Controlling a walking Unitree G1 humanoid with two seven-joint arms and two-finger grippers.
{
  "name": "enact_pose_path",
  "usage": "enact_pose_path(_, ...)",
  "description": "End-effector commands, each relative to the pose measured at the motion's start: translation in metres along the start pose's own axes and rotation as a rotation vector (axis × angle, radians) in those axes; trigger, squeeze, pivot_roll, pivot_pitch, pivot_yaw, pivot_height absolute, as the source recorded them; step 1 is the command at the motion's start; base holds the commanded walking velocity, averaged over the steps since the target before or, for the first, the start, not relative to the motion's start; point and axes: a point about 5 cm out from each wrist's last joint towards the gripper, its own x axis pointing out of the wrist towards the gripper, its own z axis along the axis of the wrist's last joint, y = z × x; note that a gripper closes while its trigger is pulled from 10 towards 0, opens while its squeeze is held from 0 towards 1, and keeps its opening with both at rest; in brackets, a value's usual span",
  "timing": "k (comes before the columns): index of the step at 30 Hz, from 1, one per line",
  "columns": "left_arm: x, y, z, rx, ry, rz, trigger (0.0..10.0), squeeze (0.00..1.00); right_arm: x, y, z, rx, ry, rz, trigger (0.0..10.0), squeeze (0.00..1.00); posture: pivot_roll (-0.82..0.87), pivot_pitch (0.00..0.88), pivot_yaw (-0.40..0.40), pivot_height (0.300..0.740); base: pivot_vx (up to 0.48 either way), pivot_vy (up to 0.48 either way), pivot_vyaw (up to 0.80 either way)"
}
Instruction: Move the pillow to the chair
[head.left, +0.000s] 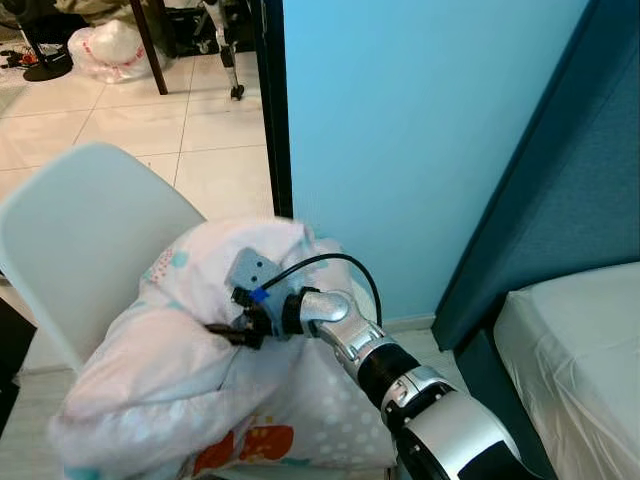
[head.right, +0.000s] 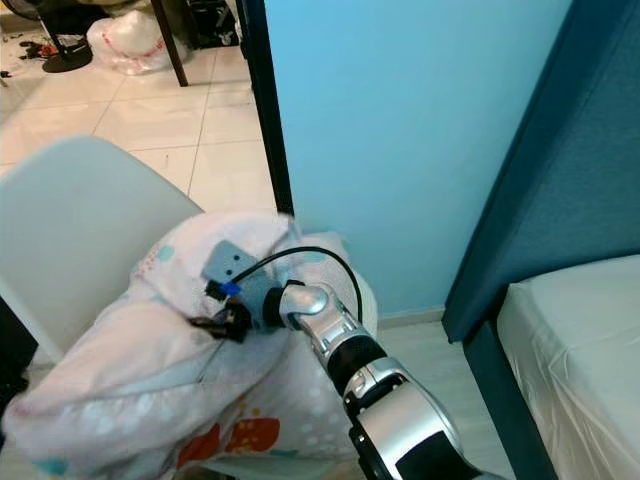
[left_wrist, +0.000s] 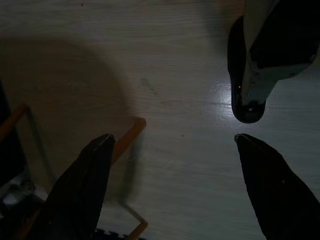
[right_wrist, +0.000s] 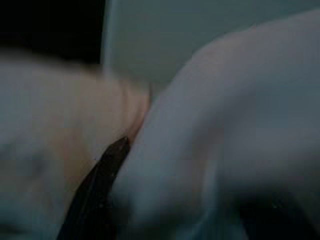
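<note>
A white pillow (head.left: 170, 390) printed with pale dots and an orange pattern lies bunched on the seat of a white chair (head.left: 80, 230), leaning against its backrest. My right gripper (head.left: 222, 330) reaches across from the right and is pressed into the pillow's upper folds, shut on the fabric. In the right wrist view one black finger (right_wrist: 107, 170) shows, with pillow cloth (right_wrist: 225, 125) bulging beside it. My left gripper (left_wrist: 172, 137) hangs open over a wooden floor, nothing between its fingers.
A light blue wall (head.left: 420, 130) with a dark door frame (head.left: 272, 100) stands right behind the chair. A bed with a white mattress (head.left: 580, 350) and a teal panel (head.left: 560, 200) is at right. Tiled floor with a plastic bag (head.left: 105, 48) lies beyond.
</note>
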Motion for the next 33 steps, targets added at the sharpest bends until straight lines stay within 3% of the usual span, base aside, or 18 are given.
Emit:
enact_pose_path(1, 0.000, -0.005, -0.001, 0.008, 0.004, -0.019, 10.0, 0.00, 0.054, 0.052, 0.008, 0.265, -0.264, 0.170, 10.0, 0.00, 0.05, 0.107, -0.030, 0.556, 0.000, 0.000, 0.00)
enact_pose_path(4, 0.000, -0.006, -0.001, 0.008, 0.005, -0.021, 10.0, 0.00, 0.050, 0.044, 0.019, 0.290, -0.345, 0.134, 10.0, 0.00, 0.05, 0.107, -0.030, 0.556, 0.000, 0.000, 0.00)
enact_pose_path(6, 0.000, -0.008, -0.001, 0.009, 0.005, -0.027, 10.0, 0.00, 0.033, 0.024, 0.045, 0.451, -0.578, 0.115, 10.0, 0.00, 0.04, 0.102, -0.031, 0.556, 0.000, 0.000, 0.00)
enact_pose_path(7, 0.000, -0.008, -0.001, 0.009, 0.005, -0.027, 10.0, 0.00, 0.033, 0.024, 0.045, 0.451, -0.578, 0.115, 10.0, 0.00, 0.04, 0.102, -0.031, 0.556, 0.000, 0.000, 0.00)
enact_pose_path(8, 0.000, -0.009, -0.001, 0.010, 0.005, -0.030, 10.0, 0.00, 0.022, 0.015, 0.056, 0.516, -0.681, 0.110, 10.0, 0.00, 0.04, 0.101, -0.032, 0.556, 0.000, 0.000, 0.00)
enact_pose_path(14, 0.000, -0.010, 0.002, 0.010, 0.000, -0.031, 10.0, 0.00, 0.007, -0.005, 0.053, 0.542, -0.682, -0.023, 10.0, 0.05, 0.03, 0.096, -0.037, 0.556, 0.000, 0.000, 0.00)
enact_pose_path(15, 0.000, -0.011, 0.002, 0.010, 0.000, -0.032, 10.0, 0.00, 0.001, -0.010, 0.053, 0.566, -0.701, -0.043, 10.0, 1.00, 0.03, 0.095, -0.039, 0.556, 0.000, 0.000, 0.00)
enact_pose_path(19, 0.000, -0.011, 0.002, 0.009, -0.002, -0.034, 10.0, 0.00, -0.017, -0.024, 0.054, 0.585, -0.744, -0.124, 10.0, 1.00, 0.04, 0.094, -0.044, 0.556, 0.000, 0.000, 0.00)
enact_pose_path(20, 0.000, -0.012, 0.002, 0.007, -0.001, -0.035, 10.0, 0.00, -0.026, -0.030, 0.051, 0.554, -0.712, -0.220, 10.0, 1.00, 0.04, 0.093, -0.048, 0.556, 0.000, 0.000, 0.00)
enact_pose_path(22, 0.000, -0.012, 0.001, 0.006, 0.000, -0.036, 10.0, 0.00, -0.030, -0.033, 0.050, 0.548, -0.700, -0.262, 10.0, 1.00, 0.04, 0.093, -0.048, 0.556, 0.000, 0.000, 0.00)
enact_pose_path(23, 0.000, -0.012, 0.001, 0.006, 0.000, -0.036, 10.0, 0.00, -0.035, -0.040, 0.044, 0.513, -0.634, -0.375, 10.0, 1.00, 0.04, 0.093, -0.049, 0.556, 0.000, 0.000, 0.00)
enact_pose_path(24, 0.000, -0.012, 0.000, 0.004, 0.002, -0.036, 10.0, 0.00, -0.044, -0.050, 0.034, 0.417, -0.468, -0.582, 10.0, 1.00, 0.03, 0.097, -0.049, 0.556, 0.000, 0.000, 0.00)
enact_pose_path(26, 0.000, -0.012, -0.001, 0.004, 0.004, -0.036, 10.0, 0.00, -0.053, -0.058, 0.024, 0.319, -0.302, -0.736, 10.0, 1.00, 0.03, 0.101, -0.046, 0.556, 0.000, 0.000, 0.00)
enact_pose_path(27, 0.000, -0.012, -0.001, 0.006, 0.007, -0.037, 10.0, 0.00, -0.062, -0.062, 0.015, 0.294, -0.209, -0.826, 10.0, 0.62, 0.02, 0.102, -0.043, 0.556, 0.000, 0.000, 0.00)
enact_pose_path(28, -0.001, -0.012, -0.002, 0.007, 0.008, -0.037, 10.0, 0.00, -0.067, -0.065, 0.011, 0.287, -0.158, -0.877, 10.0, 0.13, 0.02, 0.102, -0.043, 0.556, 0.000, 0.000, 0.00)
enact_pose_path(29, -0.001, -0.012, -0.002, 0.009, 0.010, -0.038, 10.0, 0.00, -0.072, -0.066, 0.004, 0.267, -0.080, -0.908, 10.0, 0.00, 0.02, 0.105, -0.044, 0.556, 0.000, 0.000, 0.00)
enact_pose_path(31, -0.001, -0.011, -0.004, 0.012, 0.013, -0.039, 10.0, 0.00, -0.088, -0.069, -0.005, 0.248, 0.062, -0.967, 10.0, 0.00, 0.01, 0.107, -0.041, 0.556, 0.000, 0.000, 0.00)
enact_pose_path(33, -0.001, -0.011, -0.004, 0.012, 0.013, -0.039, 10.0, 0.00, -0.088, -0.069, -0.005, 0.248, 0.062, -0.967, 10.0, 0.00, 0.01, 0.107, -0.041, 0.556, 0.000, 0.000, 0.00)
